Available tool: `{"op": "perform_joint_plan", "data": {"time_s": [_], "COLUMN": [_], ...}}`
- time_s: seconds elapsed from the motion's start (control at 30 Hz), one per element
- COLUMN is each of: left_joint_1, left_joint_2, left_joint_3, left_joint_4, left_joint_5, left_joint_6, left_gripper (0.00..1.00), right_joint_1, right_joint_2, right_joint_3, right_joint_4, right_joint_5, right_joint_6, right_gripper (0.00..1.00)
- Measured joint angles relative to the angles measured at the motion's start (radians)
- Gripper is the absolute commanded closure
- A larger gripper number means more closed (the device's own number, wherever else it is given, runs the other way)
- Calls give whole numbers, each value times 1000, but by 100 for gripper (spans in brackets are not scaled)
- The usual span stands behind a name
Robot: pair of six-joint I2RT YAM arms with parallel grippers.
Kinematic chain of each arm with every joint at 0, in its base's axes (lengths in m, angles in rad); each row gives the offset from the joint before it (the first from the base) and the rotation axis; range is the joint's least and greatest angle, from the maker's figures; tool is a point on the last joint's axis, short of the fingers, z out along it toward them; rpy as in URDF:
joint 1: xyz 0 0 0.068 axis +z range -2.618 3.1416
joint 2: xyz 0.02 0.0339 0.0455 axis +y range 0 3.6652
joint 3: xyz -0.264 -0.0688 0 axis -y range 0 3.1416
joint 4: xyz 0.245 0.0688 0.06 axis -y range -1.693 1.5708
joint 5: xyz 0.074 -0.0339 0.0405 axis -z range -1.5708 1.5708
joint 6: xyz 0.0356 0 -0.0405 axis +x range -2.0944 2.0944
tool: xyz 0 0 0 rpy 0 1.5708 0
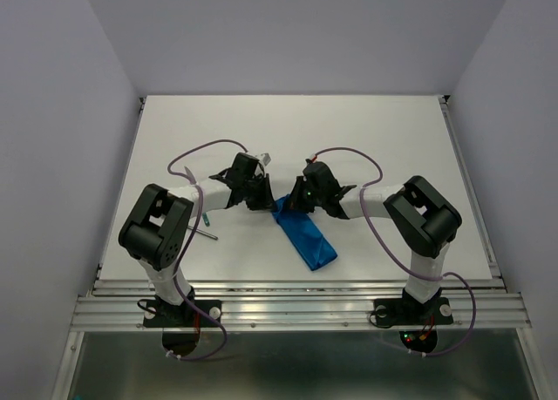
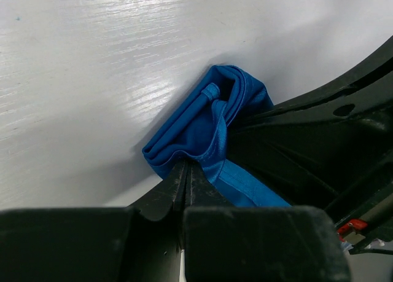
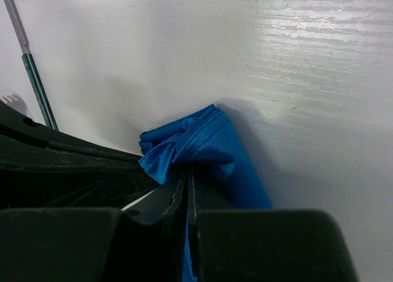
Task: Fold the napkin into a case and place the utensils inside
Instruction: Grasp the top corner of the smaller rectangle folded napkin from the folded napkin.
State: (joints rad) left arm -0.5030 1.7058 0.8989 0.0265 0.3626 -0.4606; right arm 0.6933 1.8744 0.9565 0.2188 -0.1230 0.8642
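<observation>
Napkin [image 1: 307, 240]: soft blue cloth, folded into a narrow strip, is laid slantwise on the worktop [image 1: 392, 138] between the arms.
Utensils [image 1: 206, 233]: seen left of the strip, well apart from it.
Left pincer [image 2: 186, 171]: pressed together on the layers at the strip's far end.
Right pincer [image 3: 186, 174]: the same end is pinched from the other side.
Handling: judged light, limp, a little slippery; it is best taken at the hemmed edge.
</observation>
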Motion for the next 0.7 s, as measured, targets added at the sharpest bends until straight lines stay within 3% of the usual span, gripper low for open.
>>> {"op": "perform_joint_plan", "data": {"time_s": [0.7], "left_joint_1": [-8], "left_joint_2": [58], "left_joint_3": [40], "left_joint_4": [24], "left_joint_5": [2], "left_joint_6": [-44], "left_gripper": [99], "right_joint_1": [-2], "right_joint_2": [-16], "right_joint_3": [13], "right_joint_4": [-28], "right_joint_5": [-19], "right_joint_6": [-22], "right_gripper": [92]}}
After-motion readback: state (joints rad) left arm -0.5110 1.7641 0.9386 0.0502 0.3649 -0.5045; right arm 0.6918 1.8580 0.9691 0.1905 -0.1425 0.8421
